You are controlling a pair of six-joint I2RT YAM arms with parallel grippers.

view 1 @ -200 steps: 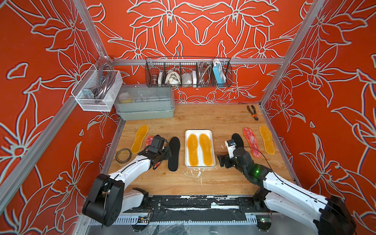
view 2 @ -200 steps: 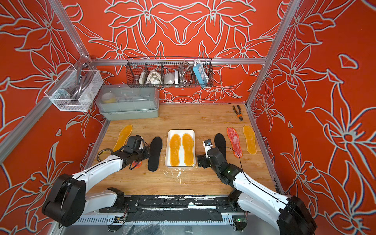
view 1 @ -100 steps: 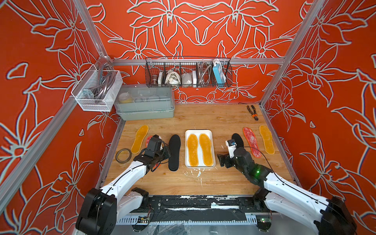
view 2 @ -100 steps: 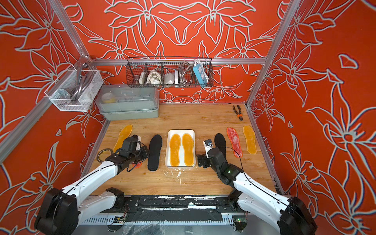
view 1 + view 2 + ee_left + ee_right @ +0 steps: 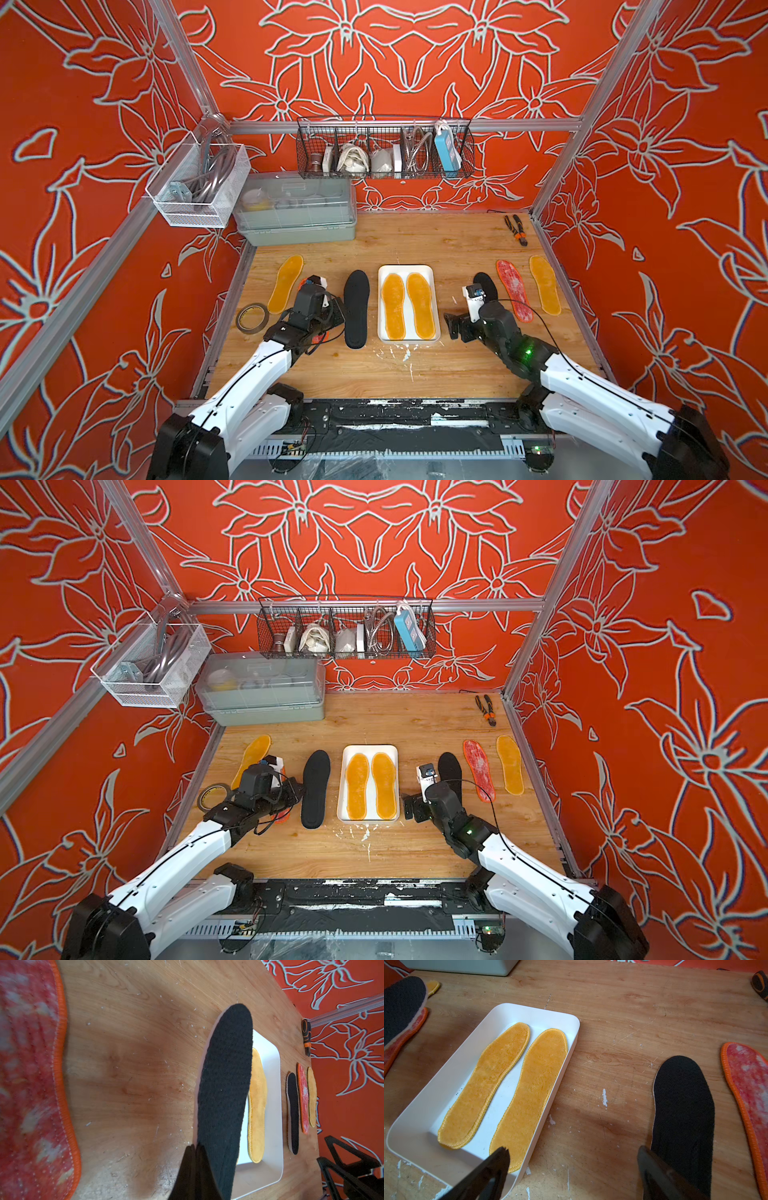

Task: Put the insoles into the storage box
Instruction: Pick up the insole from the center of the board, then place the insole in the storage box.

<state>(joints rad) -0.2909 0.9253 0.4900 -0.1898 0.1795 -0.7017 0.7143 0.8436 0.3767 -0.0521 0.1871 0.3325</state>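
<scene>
The white storage box [image 5: 405, 269] sits mid-table with two amber insoles [image 5: 392, 305] lying side by side in it. My left gripper [image 5: 196, 1148] is shut on the edge of a black insole [image 5: 225, 1084], which tilts up just left of the box. A red insole [image 5: 31, 1076] lies under that wrist. Another amber insole [image 5: 286, 282] lies farther left. My right gripper [image 5: 573, 1150] is open above bare wood between the box [image 5: 571, 1047] and a second black insole [image 5: 683, 1109]. A red insole [image 5: 513, 291] and an amber one [image 5: 544, 284] lie right of it.
A grey-green lidded container [image 5: 297, 212] stands at the back left. A tape roll [image 5: 252, 318] lies by the left wall and pliers [image 5: 516, 230] at the back right. A wire basket [image 5: 384, 149] and a mesh basket [image 5: 199, 183] hang on the walls.
My left arm has lowered its elbow and the wrist has shifted slightly left, still shut on the black insole. The right arm has hardly moved, its jaws a touch wider.
</scene>
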